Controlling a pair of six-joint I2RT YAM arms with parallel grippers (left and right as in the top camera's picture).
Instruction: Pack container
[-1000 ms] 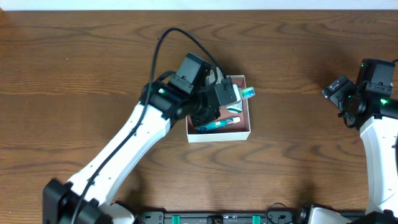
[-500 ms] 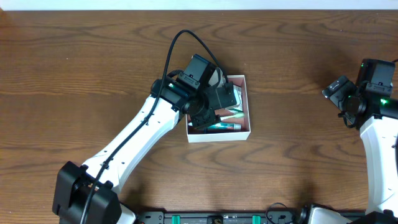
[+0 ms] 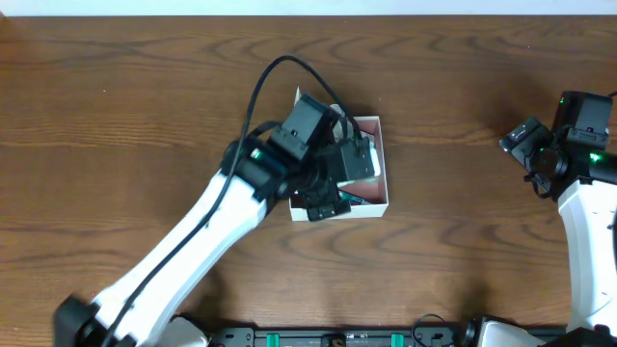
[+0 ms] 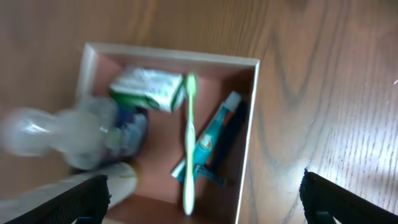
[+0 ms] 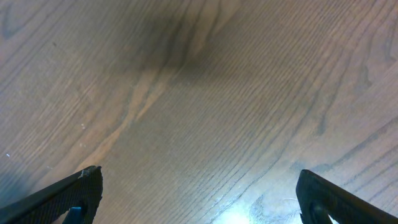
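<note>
Container (image 3: 371,209) sits on the worktop (image 3: 116,116) mid-frame in the overhead view, its left part hidden under the left arm. In the left wrist view its rim (image 4: 186,55) fills the upper left and middle. Inside: a green-and-white box (image 4: 149,88) at the top, a green toothbrush (image 4: 188,143) running down the middle, a teal tube (image 4: 211,146) beside it, and a blurred clear bottle (image 4: 56,134) at left. Left pincer (image 4: 205,199) hangs above the contents, fingers spread wide, nothing between them. Right pincer (image 5: 205,202), at the right edge of the overhead view, is likewise spread and empty over bare wood. Step in hand, by my reading: clearing off after a drop. Best done by rising straight up with fingers apart, so neither tip snags the toothbrush or nudges a wall.
</note>
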